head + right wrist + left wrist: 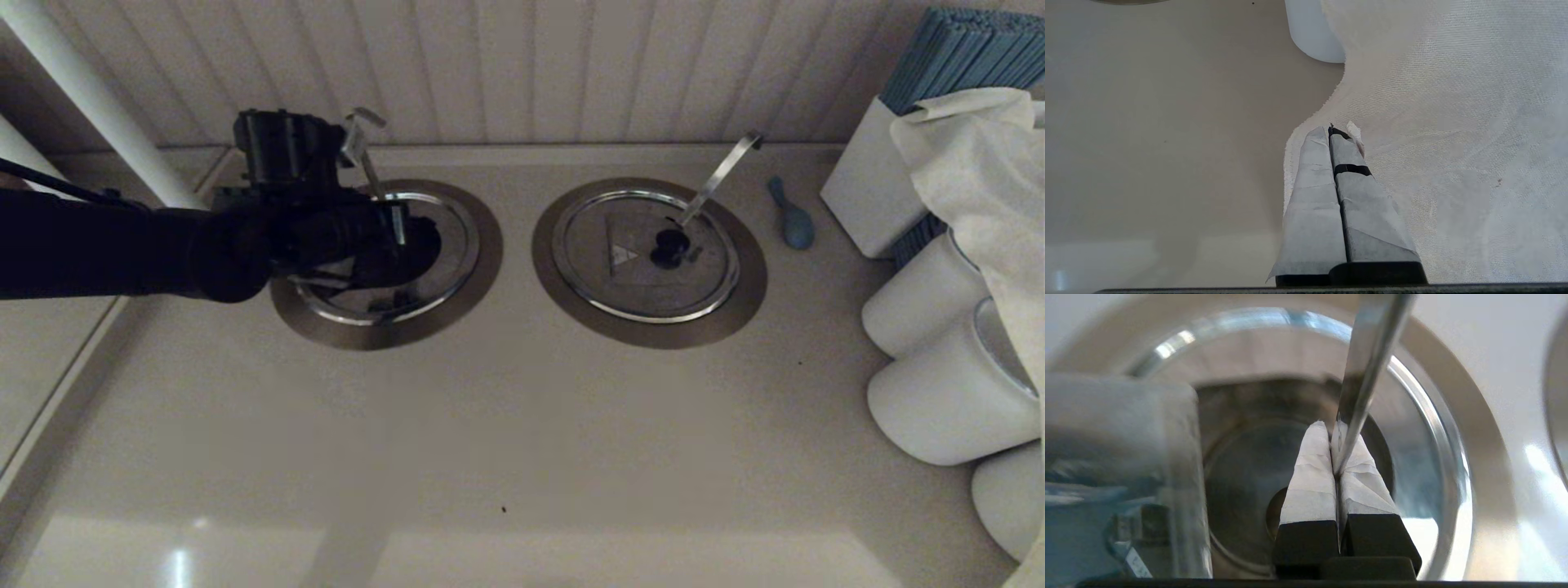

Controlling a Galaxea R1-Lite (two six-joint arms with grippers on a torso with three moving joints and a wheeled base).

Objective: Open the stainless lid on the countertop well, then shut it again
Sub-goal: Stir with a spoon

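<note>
Here the left gripper (412,241) (1333,428) hangs over the countertop well (478,269) (1474,465), its two taped fingers nearly closed on the thin metal between them. The thin hooked handle (365,151) (1367,363) rises from between the fingertips in the left wrist view, most likely pinched there. Beneath the fingers that view looks straight down into the well's dark interior, ringed by the shiny inner rim. Close beside the gripper stands a blurred upright sheet of brushed steel, seemingly the stainless lid (1118,457) raised on edge; in the head view the arm hides it. The well sits near the back edge of the countertop (522,457), toward the back left corner.

Beside it, nearer the middle of the back edge, the twin well (563,286) lies covered, its broad flat handle (718,175) slanting up through its lid. A small blue object (792,219) lies just beyond that. Along the right edge stand white cylinders (939,392) draped with a white cloth (980,163) (1453,122).

The right gripper (1337,132), fingers closed together, hangs over that cloth's edge.
</note>
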